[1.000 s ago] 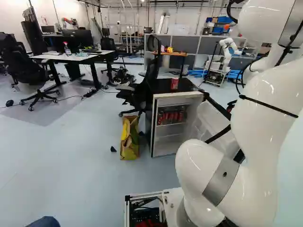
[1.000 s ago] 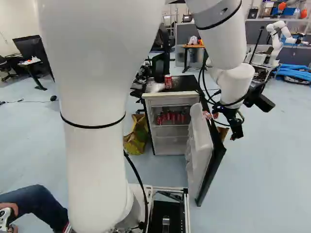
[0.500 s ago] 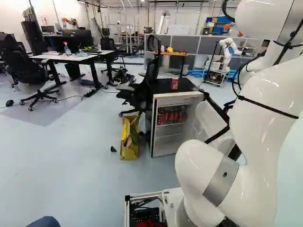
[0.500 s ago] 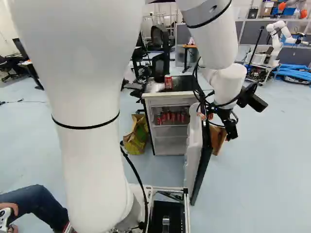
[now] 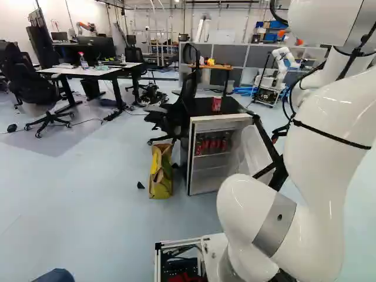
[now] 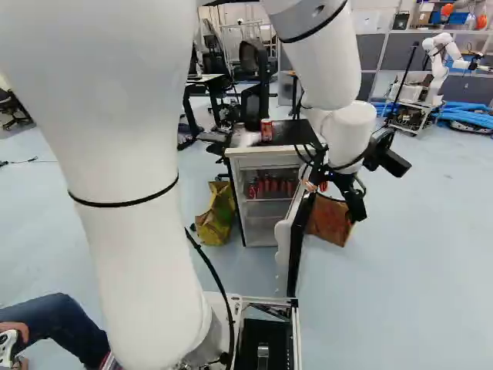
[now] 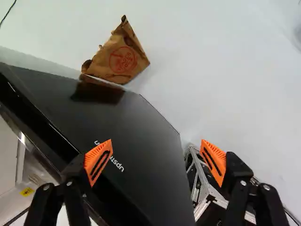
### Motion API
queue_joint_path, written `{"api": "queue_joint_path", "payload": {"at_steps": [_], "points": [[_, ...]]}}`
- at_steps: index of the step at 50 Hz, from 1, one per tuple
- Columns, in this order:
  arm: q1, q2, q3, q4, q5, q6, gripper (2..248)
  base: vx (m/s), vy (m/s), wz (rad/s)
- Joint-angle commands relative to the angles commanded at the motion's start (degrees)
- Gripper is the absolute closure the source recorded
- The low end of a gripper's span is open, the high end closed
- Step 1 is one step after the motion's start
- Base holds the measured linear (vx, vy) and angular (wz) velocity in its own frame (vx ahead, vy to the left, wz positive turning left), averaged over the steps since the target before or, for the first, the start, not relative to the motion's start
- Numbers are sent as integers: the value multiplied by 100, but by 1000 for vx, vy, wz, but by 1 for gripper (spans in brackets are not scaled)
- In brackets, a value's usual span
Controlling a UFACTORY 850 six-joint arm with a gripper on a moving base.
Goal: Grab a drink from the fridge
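Wrist view shows our gripper point(image 6: 357, 213) spread wide, gripping nothing, near the open door point(image 7: 141, 141); the base views show red cans point(image 6: 275, 186) farther left, inside the fridge point(image 6: 266, 162).

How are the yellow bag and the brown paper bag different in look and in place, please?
The yellow bag is largely yellow; the brown paper bag is brown, with a round red print. The yellow bag is beside the fridge, while the brown paper bag is by the open door, on its black outer side. Both are on the floor.
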Motion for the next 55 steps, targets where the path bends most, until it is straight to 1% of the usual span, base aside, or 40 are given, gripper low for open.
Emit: {"api": "queue_joint_path", "payload": {"at_steps": [17,55], "points": [[174,224,272,-165,0,0,3,0,0,0],[671,748,882,-876,0,0,3,0,0,0]]}}
